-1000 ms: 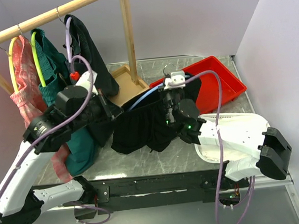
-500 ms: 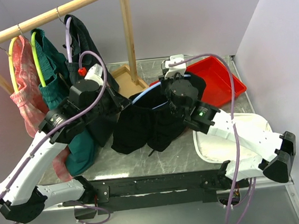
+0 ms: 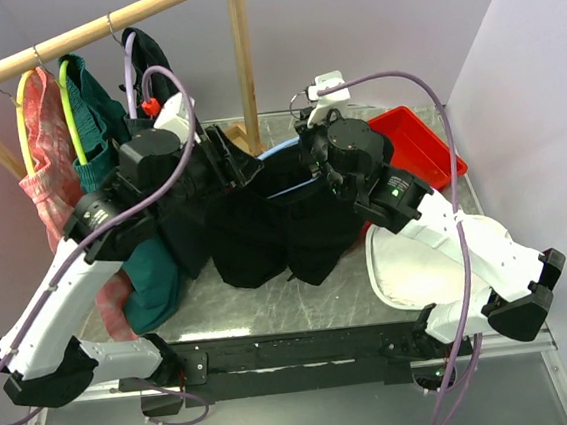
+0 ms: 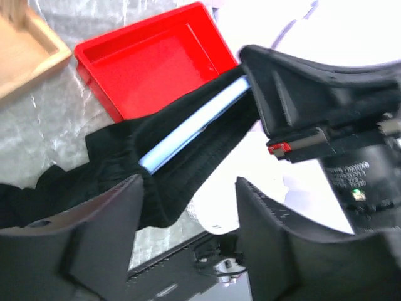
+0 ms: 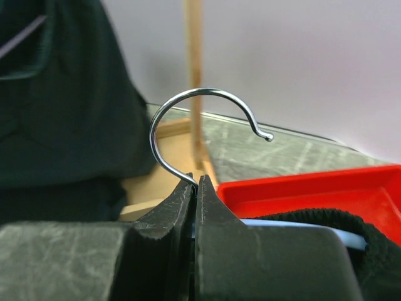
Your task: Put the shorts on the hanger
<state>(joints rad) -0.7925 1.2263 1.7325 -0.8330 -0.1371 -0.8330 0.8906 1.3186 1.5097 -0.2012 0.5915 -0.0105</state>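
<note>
The black shorts [image 3: 265, 229] hang draped over the light blue hanger [image 3: 278, 152] above the table, between my two arms. In the right wrist view my right gripper [image 5: 195, 182] is shut on the stem of the hanger's metal hook [image 5: 188, 94], and the waistband [image 5: 326, 219] lies over the blue bar [image 5: 351, 238]. My left gripper [image 4: 188, 200] is open beside the shorts [image 4: 113, 150], with nothing between its fingers. The blue bar [image 4: 188, 128] shows through the waistband there. From above, the left gripper [image 3: 243, 161] sits at the hanger's left end and the right gripper [image 3: 308, 135] at its hook.
A wooden rack [image 3: 95, 30] at the back left carries pink checked shorts [image 3: 46, 145], green shorts [image 3: 104, 119] and a dark garment [image 3: 153, 54]. Its wooden post [image 3: 243, 56] stands just behind the hanger. A red tray [image 3: 423, 144] and a white tray [image 3: 419, 260] lie to the right.
The left gripper has opened and let go of the shorts' waistband. Both arms have lifted the hanger and shorts up and toward the back.
</note>
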